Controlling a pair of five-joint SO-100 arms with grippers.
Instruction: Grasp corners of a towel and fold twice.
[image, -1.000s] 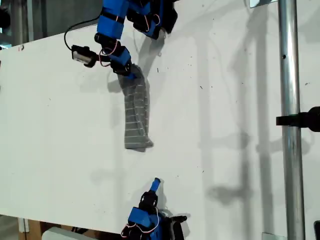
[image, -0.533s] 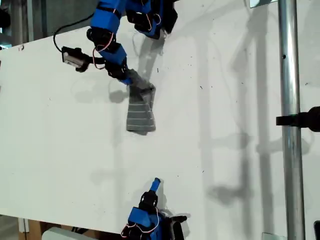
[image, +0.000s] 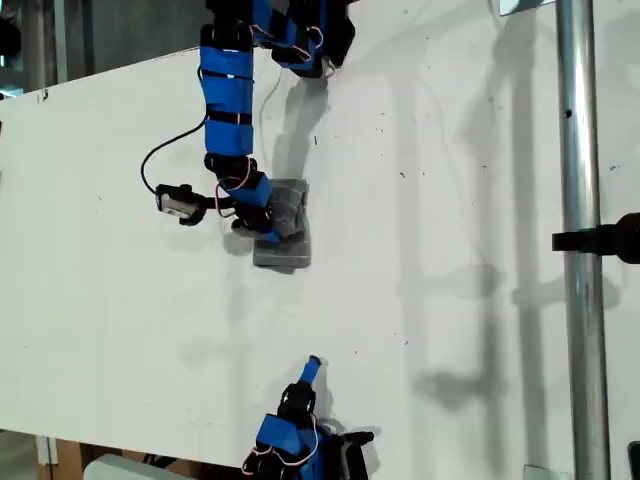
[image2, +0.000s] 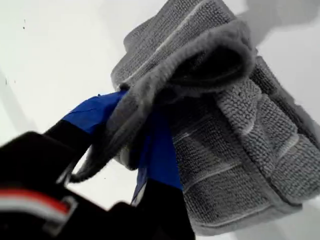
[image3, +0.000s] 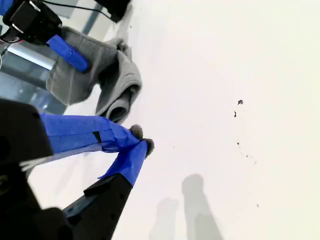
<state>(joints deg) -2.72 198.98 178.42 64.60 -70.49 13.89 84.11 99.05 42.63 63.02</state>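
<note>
1. Two folds seem nearly laid: the towel (image: 285, 225) lies on the white bench (image: 450, 250) as a small thick bundle near the exterior view's upper middle, one doubled edge curling over the rest.
2. My first gripper (image2: 135, 132) has its fingers clamped on that curled edge, right above the bundle, so this fold is not yet released.
3. My second gripper (image3: 137, 145) hangs well apart near the exterior view's lower edge, its fingers closed tip to tip on nothing.
4. What is left, I judge: letting go, pulling clear, and perhaps flattening the raised edge, since the stack looks loose.
</note>
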